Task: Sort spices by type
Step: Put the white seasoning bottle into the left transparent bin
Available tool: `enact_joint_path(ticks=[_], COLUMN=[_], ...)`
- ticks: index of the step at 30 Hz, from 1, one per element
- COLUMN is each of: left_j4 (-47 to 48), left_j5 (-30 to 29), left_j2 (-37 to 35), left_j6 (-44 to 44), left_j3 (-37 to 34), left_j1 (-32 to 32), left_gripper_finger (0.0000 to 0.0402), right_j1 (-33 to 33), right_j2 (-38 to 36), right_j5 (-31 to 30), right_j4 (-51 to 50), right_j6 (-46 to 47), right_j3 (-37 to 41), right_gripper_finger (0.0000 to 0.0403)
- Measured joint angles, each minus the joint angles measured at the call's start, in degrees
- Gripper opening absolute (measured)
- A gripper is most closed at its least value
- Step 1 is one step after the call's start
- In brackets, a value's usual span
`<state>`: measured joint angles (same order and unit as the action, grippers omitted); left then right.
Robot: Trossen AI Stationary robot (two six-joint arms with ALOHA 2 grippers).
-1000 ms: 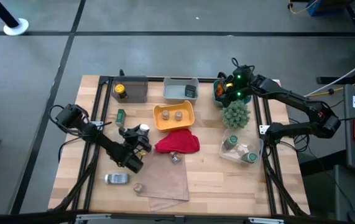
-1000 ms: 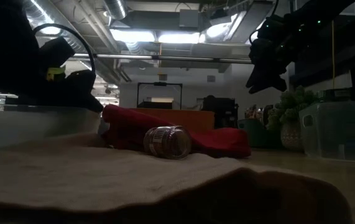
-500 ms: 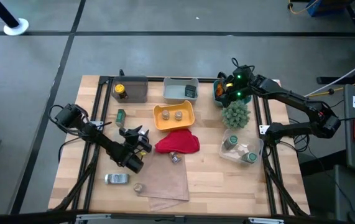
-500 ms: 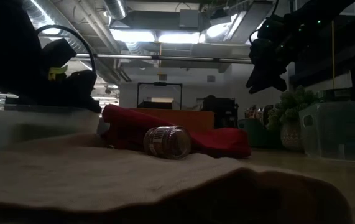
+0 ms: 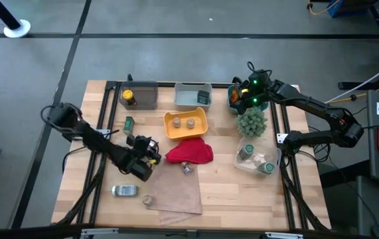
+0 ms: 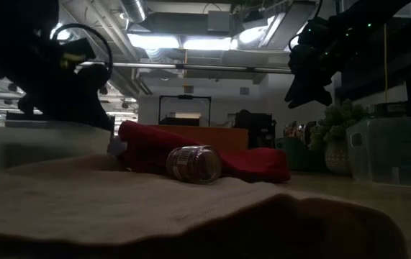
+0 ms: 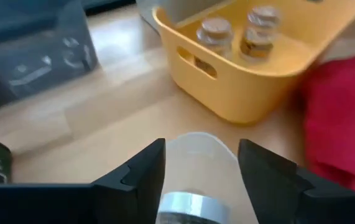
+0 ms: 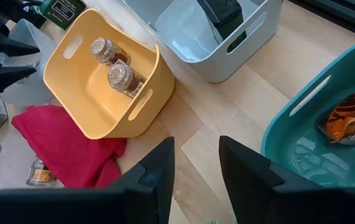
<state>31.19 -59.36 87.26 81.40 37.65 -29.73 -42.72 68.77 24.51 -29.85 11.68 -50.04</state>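
The left gripper [image 7: 199,180] clamps a clear silver-capped jar [image 7: 197,180] over a clear plastic bin, just short of the yellow bin [image 7: 252,87] and red cloth [image 7: 342,112]. The right gripper [image 8: 193,165], fingers apart and empty, hovers beside the teal bin's [image 8: 308,118] rim.

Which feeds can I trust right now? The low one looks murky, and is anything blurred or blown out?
Low view: backlit by ceiling lights, left gripper a silhouette, foreground cloth blurred. Left wrist view: the held clear jar sits soft, yellow bin clearer. High view: evenly lit. Right wrist view: sharp, no glare.
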Motion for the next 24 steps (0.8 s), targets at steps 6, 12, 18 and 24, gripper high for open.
enact_joint_path(ticks=[6,12,18,24], left_j4=[0.1,0.6,4.5,4.7], left_j5=[8.1,13.6,26.7,38.4], left_j2=[-9.2,-19.2,-26.0,-26.4], left_j6=[-10.5,-19.0,-25.2,-30.4], left_j3=[0.0,0.0,0.0,0.0], left_j1=[1.0,3.1,6.9,12.9], left_gripper_finger=[0.0202,0.0203,0.0203,0.0203], right_j1=[0.0,0.0,0.0,0.0], right_j2=[0.0,0.0,0.0,0.0], right_j5=[0.0,0.0,0.1,0.1], right_j4=[0.0,-0.1,-0.2,-0.2], right_j6=[0.0,0.0,0.0,0.0], right_j3=[0.0,0.0,0.0,0.0], right_gripper_finger=[0.0127,0.0127,0.0127,0.0127])
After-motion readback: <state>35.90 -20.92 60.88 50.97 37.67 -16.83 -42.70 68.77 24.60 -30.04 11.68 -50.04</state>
